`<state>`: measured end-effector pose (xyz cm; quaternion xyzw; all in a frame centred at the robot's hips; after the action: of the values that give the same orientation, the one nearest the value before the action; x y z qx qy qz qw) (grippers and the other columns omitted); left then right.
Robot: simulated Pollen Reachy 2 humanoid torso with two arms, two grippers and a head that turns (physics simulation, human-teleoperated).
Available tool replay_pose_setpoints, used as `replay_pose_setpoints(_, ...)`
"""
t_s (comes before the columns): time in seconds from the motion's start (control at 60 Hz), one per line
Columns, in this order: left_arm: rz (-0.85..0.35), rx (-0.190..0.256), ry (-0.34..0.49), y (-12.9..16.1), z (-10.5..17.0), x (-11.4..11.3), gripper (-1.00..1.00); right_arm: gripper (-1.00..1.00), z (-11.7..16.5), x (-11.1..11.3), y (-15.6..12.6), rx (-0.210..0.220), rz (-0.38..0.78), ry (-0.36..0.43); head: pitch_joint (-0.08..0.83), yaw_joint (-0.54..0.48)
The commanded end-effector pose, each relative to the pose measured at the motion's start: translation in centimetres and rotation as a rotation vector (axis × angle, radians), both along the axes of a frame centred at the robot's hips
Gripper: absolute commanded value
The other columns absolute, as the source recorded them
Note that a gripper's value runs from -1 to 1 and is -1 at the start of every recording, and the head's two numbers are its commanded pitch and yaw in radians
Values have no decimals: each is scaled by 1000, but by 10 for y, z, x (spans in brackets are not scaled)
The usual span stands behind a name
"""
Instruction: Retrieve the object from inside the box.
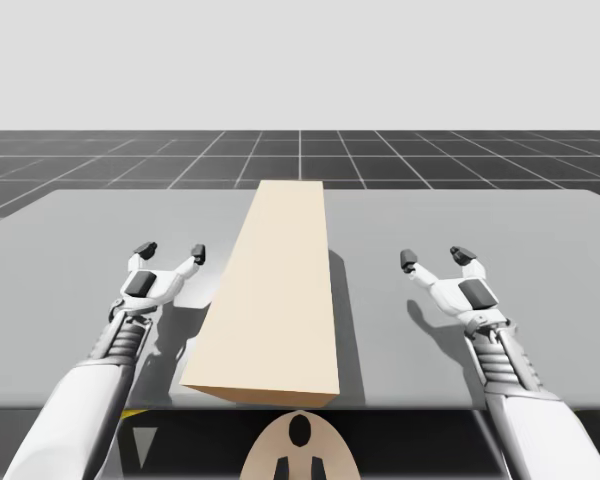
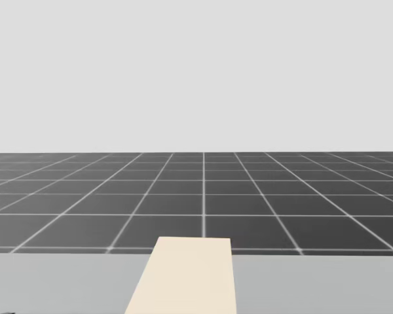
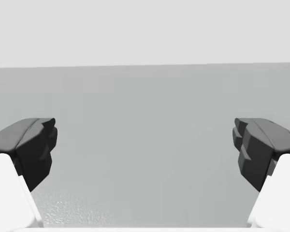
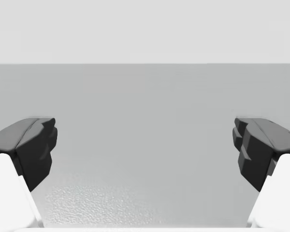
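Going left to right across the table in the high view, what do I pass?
The left gripper, open → box → right gripper, open.

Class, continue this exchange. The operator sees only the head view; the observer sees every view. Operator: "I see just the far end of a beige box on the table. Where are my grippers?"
Observer: Your left gripper is left of the box and your right gripper is right of it. Neither touches it.
Operator: Are they holding anything?
Observer: No. In both wrist views the fingers stand open, with bare table between them.
Operator: Is the box open?
Observer: In the high view, its top looks plain and closed from end to end.
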<state>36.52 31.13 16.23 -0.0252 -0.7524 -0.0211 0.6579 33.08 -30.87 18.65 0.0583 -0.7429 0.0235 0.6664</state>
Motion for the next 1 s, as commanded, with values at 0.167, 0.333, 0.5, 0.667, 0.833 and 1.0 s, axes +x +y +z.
replay_pose_setpoints(0.167, -11, 72, 148, -4, -14, 9, -1000, -1000, -8, 1, 9, -61, 73, 91, -8, 24)
replay_pose_setpoints(0.333, -152, 204, 207, -29, -27, 3, -1000, -1000, -17, -1, 29, -60, 280, 145, -6, 20)
replay_pose_setpoints(0.5, -305, 260, 178, -57, -27, -14, -1000, -1000, -16, -11, 44, -109, 423, 100, -4, 20)
replay_pose_setpoints(0.667, -474, 283, 129, -82, -24, -33, -1000, -1000, -10, -32, 62, -177, 611, -9, -2, 22)
replay_pose_setpoints(0.833, -573, 309, 94, -98, -21, -47, -1000, -1000, -10, -45, 79, -205, 705, -64, 4, 19)
replay_pose_setpoints(1.0, -616, 351, 64, -108, -21, -55, -1000, -1000, -13, -47, 91, -185, 738, -67, 10, 15)
